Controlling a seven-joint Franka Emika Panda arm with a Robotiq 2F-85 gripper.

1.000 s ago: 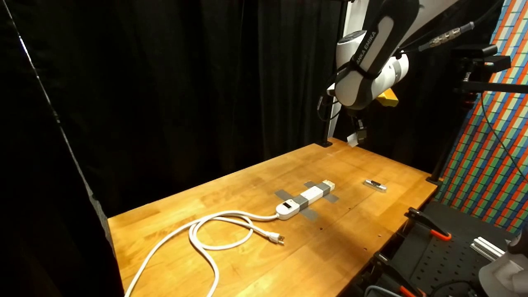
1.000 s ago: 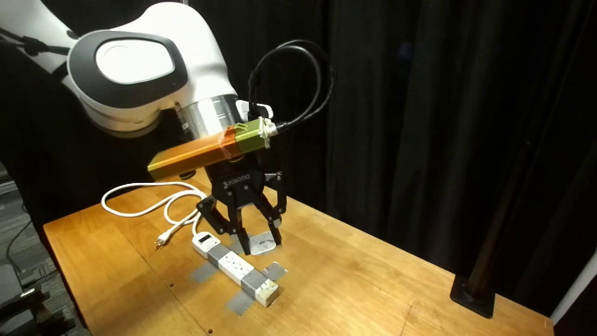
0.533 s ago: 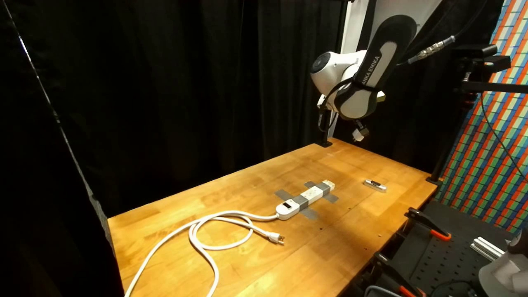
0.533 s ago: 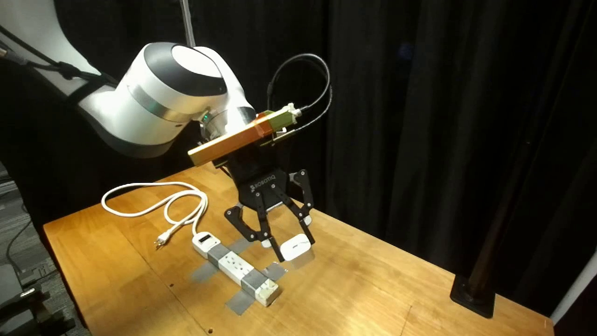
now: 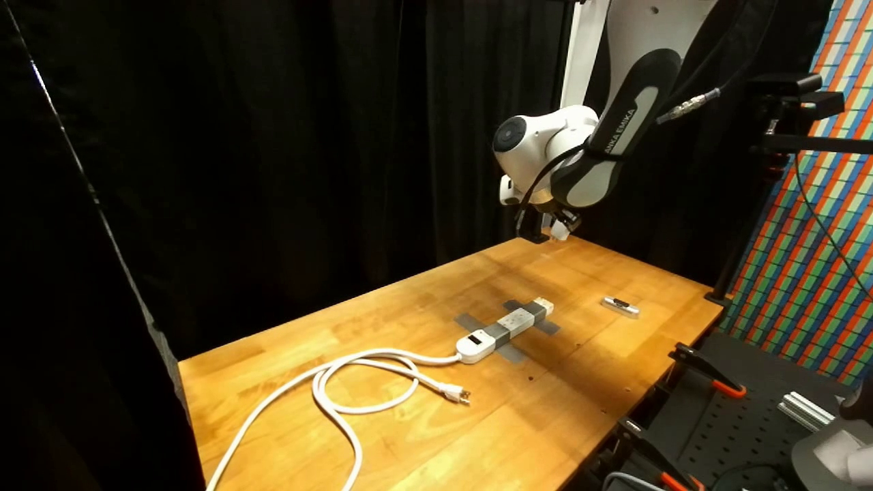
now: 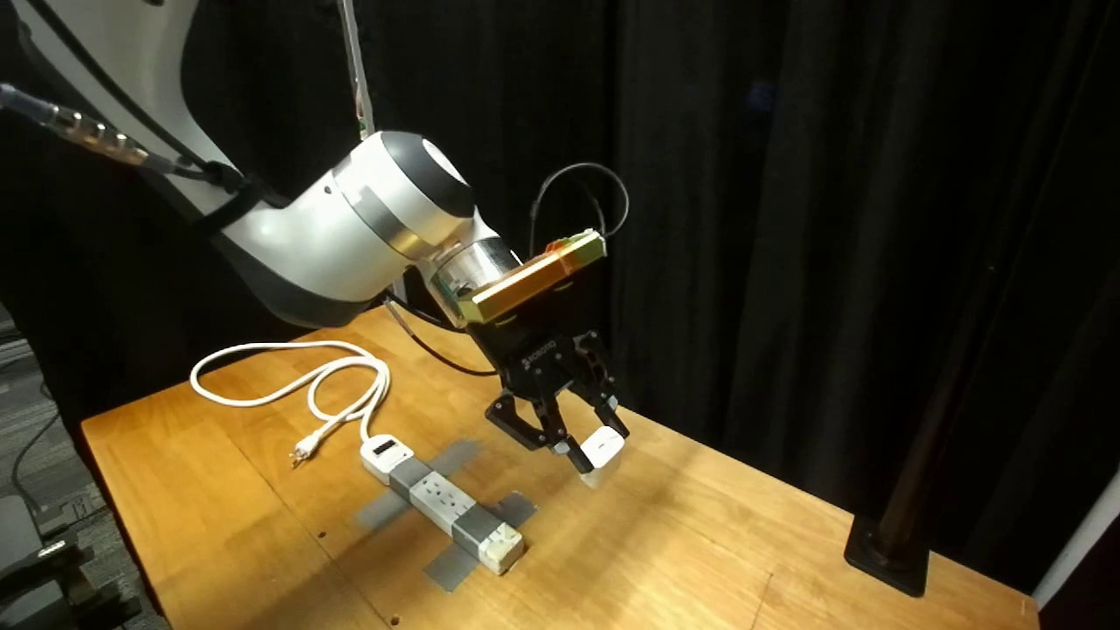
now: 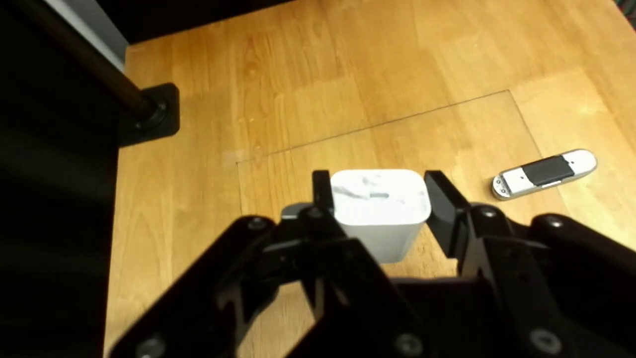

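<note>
My gripper (image 7: pixel 381 191) is shut on a white charger block (image 7: pixel 380 214) with rounded corners and a small slot in its upper face. One finger (image 7: pixel 324 190) presses each side of it. In an exterior view the gripper (image 6: pixel 602 448) holds the white block (image 6: pixel 601 447) above the wooden table, past the end of a white power strip (image 6: pixel 442 497). The block (image 5: pixel 560 230) also shows below the wrist in an exterior view. The power strip (image 5: pixel 516 320) is fixed down with grey tape. Its sockets face up. A silver and black pocket tool (image 7: pixel 549 170) lies to the right in the wrist view.
The strip's white cord (image 5: pixel 372 353) lies in loops, with its plug (image 5: pixel 455 393) on the table. A black post base (image 6: pixel 885 555) stands at the table's corner. Clamps with orange tips (image 5: pixel 729 389) sit along an edge. Black curtains hang behind.
The arm has moved, carrying the white block rightward past the power strip in an exterior view. The wrist has swung and tilted. The strip and pocket tool have not moved.
</note>
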